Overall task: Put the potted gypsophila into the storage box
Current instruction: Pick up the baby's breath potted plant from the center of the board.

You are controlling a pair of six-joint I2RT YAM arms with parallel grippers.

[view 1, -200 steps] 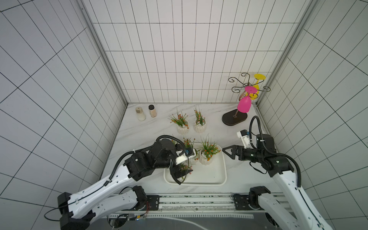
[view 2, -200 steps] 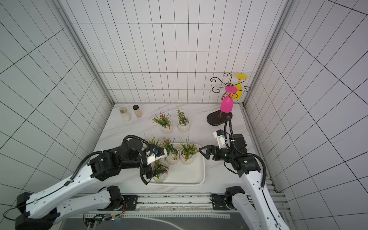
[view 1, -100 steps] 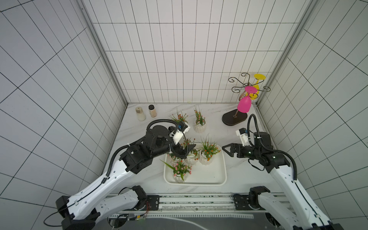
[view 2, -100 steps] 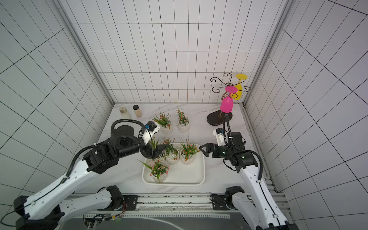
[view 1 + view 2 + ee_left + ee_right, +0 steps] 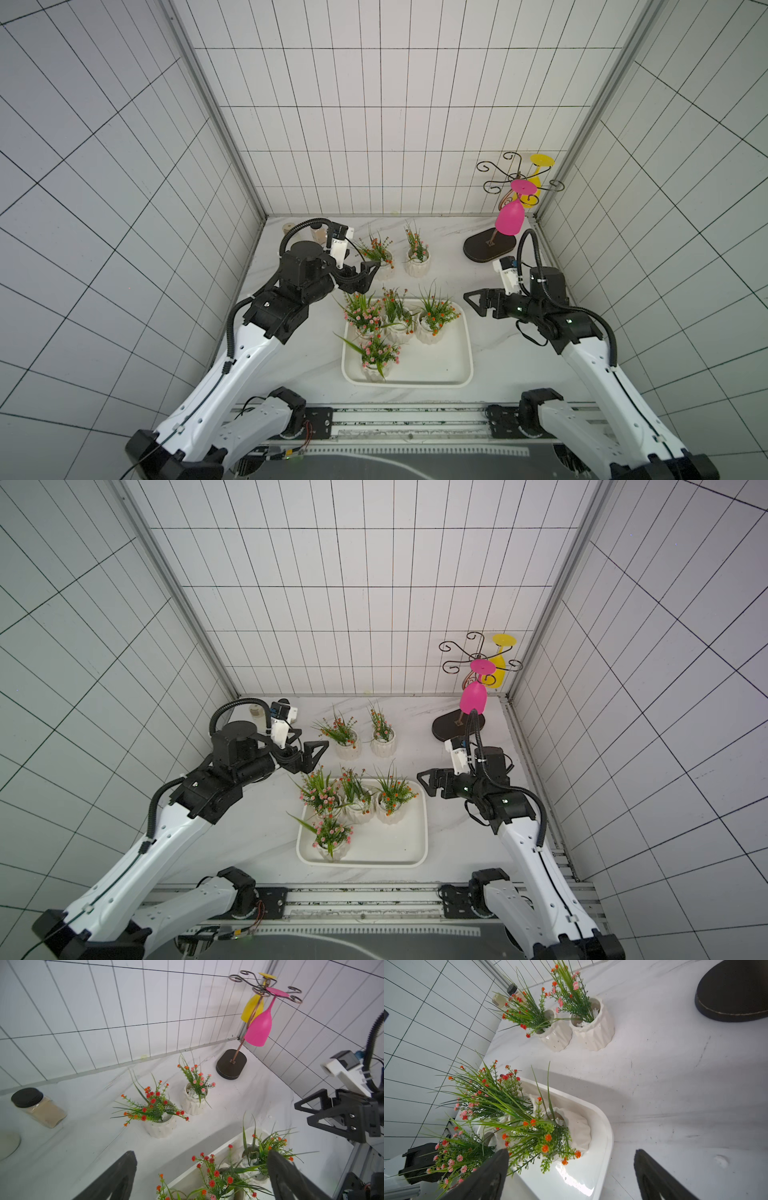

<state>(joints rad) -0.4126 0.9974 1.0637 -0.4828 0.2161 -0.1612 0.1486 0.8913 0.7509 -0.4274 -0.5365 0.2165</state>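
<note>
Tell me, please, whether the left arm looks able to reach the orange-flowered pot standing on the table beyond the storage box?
Probably yes. The open left hand hovers right beside that orange-flowered pot with nothing between them; only the neighbouring pink-flowered pot stands close on its far side.

In a top view the left arm [image 5: 305, 276] hides parts of both far-left seasoning jars [image 5: 318, 236]. The left wrist view's edge cuts off the pale-lidded jar [image 5: 8, 1144].
</note>
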